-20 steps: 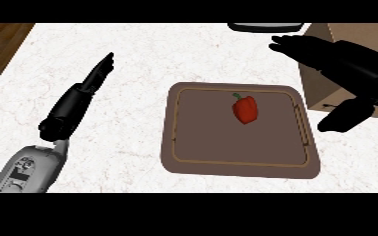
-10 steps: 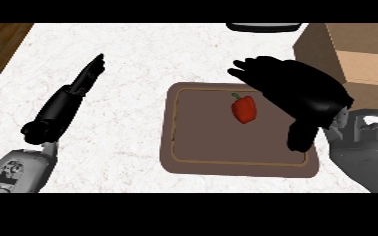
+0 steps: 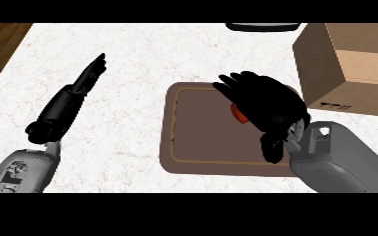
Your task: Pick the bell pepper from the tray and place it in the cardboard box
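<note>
A red bell pepper (image 3: 238, 113) lies on the brown tray (image 3: 199, 140) at the middle of the counter. Only a small red part of it shows, because my right hand (image 3: 267, 105) hovers right over it, palm down. That hand's fingers are spread and relaxed toward the far left, the thumb hangs toward the tray's near edge, and neither closes round the pepper. The cardboard box (image 3: 343, 65) stands just right of the tray, at the right edge of the head view. My left hand (image 3: 74, 92) rests open on the counter at the left, fingers straight.
A dark rounded object (image 3: 262, 26) shows at the counter's far edge, left of the box. A strip of wooden floor (image 3: 10, 39) marks the counter's left edge. White speckled counter lies between my left hand and the tray.
My right hand has come from beside the box leftward and down over the tray, and now covers most of the pepper. The left hand has stayed nearly still.
</note>
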`<state>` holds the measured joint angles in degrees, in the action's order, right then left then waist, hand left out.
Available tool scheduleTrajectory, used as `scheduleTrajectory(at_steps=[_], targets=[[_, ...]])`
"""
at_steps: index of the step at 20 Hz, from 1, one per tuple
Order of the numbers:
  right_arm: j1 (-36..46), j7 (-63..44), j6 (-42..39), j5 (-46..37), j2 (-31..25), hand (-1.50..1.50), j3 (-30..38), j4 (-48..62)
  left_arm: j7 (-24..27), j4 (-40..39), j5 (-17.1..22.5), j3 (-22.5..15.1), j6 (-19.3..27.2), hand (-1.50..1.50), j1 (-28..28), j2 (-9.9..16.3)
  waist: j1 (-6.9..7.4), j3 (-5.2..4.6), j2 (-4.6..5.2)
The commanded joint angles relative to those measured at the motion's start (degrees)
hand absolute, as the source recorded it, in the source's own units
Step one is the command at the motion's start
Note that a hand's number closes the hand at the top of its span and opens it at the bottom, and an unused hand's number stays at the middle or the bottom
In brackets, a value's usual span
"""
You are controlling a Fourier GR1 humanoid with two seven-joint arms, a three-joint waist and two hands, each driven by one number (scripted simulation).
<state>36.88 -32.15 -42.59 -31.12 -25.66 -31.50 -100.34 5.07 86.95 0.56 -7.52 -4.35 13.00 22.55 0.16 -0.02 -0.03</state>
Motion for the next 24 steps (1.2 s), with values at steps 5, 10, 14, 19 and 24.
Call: scheduleTrajectory(at_steps=[5,10,14,19,24], targets=[[-2.79,0.94,-0.64,-9.68,3.38,-1.50,0.63,0.31,-2.39,-0.27,-1.57,2.09,-1.41,0.00,2.32,-2.84,-0.14,0.03,0.02],[-3.12,5.24,1.31,-15.67,5.30,-1.50,-0.03,5.48,1.18,-2.86,-1.73,4.30,-4.51,0.00,1.39,-2.51,-0.06,0.02,0.05],[-2.65,8.96,3.88,-19.99,5.27,-1.50,0.16,11.41,-0.23,0.58,-3.31,4.69,-4.38,0.00,-0.97,-2.17,0.15,0.02,0.06],[-5.56,12.04,4.93,-24.23,4.39,-1.50,1.50,9.97,1.62,-0.95,-5.84,4.10,-3.99,0.00,-1.42,-5.01,-0.13,0.02,0.03],[-6.95,16.26,7.92,-26.11,8.20,-1.50,1.20,16.19,-3.01,0.23,-6.26,3.99,-4.16,0.00,2.20,-6.85,-0.05,0.03,0.05]])
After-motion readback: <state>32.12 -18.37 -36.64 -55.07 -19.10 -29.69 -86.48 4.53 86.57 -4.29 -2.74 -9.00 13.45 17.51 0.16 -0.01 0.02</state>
